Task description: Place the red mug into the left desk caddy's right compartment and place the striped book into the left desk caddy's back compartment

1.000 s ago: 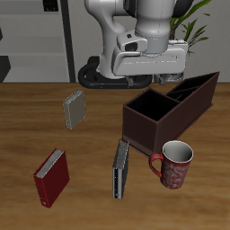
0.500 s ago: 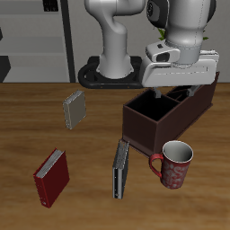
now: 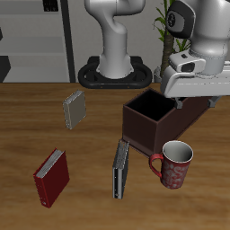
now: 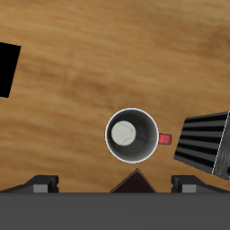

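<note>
The red mug (image 3: 176, 164) stands upright near the table's front edge, its handle toward the striped book (image 3: 120, 170), which rests on edge beside it. The left desk caddy (image 3: 150, 123) stands just behind them, with its large square end compartment nearest the mug. My gripper (image 3: 197, 102) hangs above the caddy's long part, open and empty. In the wrist view the fingers (image 4: 39, 184) are spread wide. That view looks down on the mug (image 4: 133, 135), the striped book (image 4: 206, 145) and a caddy corner (image 4: 137, 181).
A dark red book (image 3: 51, 176) lies near the front edge and a small grey book (image 3: 74, 109) farther back, both well away from the caddy. The robot's base (image 3: 112, 74) is at the table's back. A black flat shape (image 4: 7, 70) shows in the wrist view.
My arm has swung sideways across the caddy and come lower and nearer the front, so the hand now covers the caddy's long part. The mug, books and caddy have not moved.
</note>
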{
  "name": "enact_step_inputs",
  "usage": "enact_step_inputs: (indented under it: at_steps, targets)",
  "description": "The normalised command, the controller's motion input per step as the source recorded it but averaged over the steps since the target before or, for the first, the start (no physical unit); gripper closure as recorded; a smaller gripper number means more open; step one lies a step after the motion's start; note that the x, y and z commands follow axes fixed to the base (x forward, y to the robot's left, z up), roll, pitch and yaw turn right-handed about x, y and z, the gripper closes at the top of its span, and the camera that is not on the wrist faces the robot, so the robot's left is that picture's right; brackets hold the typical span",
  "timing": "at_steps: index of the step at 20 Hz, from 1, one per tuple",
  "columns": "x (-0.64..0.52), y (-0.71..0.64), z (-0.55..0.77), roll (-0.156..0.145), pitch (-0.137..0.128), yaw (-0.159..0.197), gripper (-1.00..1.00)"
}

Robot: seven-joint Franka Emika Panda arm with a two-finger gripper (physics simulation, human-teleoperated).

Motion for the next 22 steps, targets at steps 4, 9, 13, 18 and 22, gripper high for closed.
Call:
enact_step_inputs:
  at_steps: [4, 9, 13, 18, 22]
  targets:
    - [0.22, 0.15, -0.23, -0.029, -0.018, -0.039, -1.0]
    - [0.21, 0.05, -0.33, -0.035, -0.031, 0.027, -1.0]
    - [0.14, 0.04, -0.48, -0.001, 0.04, -0.044, -1.0]
    - [0.11, 0.0, -0.42, -0.02, 0.036, -0.009, -1.0]
    - [0.05, 0.04, -0.44, 0.004, 0.051, -0.028, -1.0]
